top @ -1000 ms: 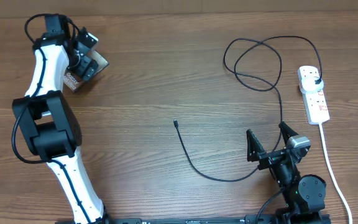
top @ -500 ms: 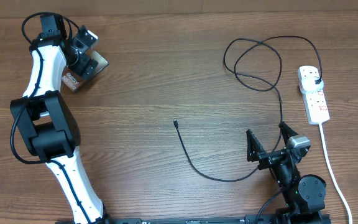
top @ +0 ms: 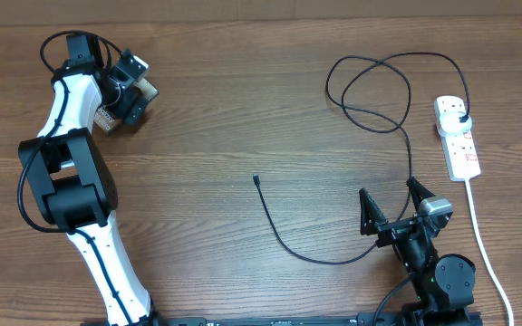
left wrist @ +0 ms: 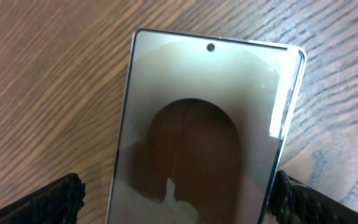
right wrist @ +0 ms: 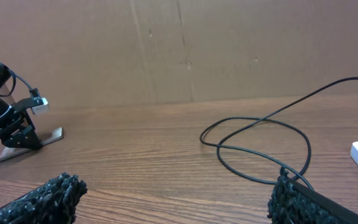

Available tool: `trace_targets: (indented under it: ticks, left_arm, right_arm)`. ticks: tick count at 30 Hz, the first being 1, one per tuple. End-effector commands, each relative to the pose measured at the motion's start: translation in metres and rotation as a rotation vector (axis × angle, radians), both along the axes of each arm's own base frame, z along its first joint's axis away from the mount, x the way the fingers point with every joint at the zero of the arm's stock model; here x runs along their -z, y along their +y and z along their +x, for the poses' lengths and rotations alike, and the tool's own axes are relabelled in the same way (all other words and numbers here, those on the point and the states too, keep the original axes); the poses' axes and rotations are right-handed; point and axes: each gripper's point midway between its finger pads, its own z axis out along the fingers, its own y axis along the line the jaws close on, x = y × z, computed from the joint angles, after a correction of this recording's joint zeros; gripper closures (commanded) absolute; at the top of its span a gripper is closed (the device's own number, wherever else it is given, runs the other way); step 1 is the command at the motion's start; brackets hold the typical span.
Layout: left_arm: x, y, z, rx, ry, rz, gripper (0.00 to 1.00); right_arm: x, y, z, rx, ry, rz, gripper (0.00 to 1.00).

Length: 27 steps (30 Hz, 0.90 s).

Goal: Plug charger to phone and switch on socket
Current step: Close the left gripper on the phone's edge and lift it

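Overhead view: illegible white lettering on the phone (top: pixel 104 117)

Soft, even light from overhead falls on the tabletop (top: pixel 243 118) and leaves only faint shadows, while up close the glossy phone (left wrist: pixel 197 124) throws back a pale glow and a white streak of glare down its right edge, and both wrist views go blurry at their bottom corners.
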Motion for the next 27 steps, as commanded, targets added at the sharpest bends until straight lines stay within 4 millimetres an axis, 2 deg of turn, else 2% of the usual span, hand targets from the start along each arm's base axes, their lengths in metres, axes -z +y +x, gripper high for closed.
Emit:
trace_targets:
  ticks: [1, 9, 15, 22, 27]
  left_arm:
    - [0.041, -0.007, -0.009, 0.016, 0.073, -0.025, 0.0]
    - [0.074, -0.011, -0.026, -0.031, 0.165, -0.066, 0.04]
    - [0.076, -0.013, -0.031, -0.079, 0.189, -0.092, 0.04]
    - [0.075, -0.011, -0.028, -0.08, 0.168, -0.116, 0.04]
    - [0.072, -0.017, -0.027, -0.089, 0.155, -0.206, 0.04]
  right_arm:
    - [0.002, -0.001, 0.001, 0.01, 0.0, 0.003, 0.0]
    - [0.002, -0.001, 0.001, 0.01, 0.0, 0.003, 0.0]
    - [0.002, -0.001, 0.001, 0.01, 0.0, 0.003, 0.0]
    - [0.002, -0.001, 0.001, 0.01, 0.0, 0.003, 0.0]
    - [0.002, -0.001, 0.001, 0.01, 0.0, 0.003, 0.0]
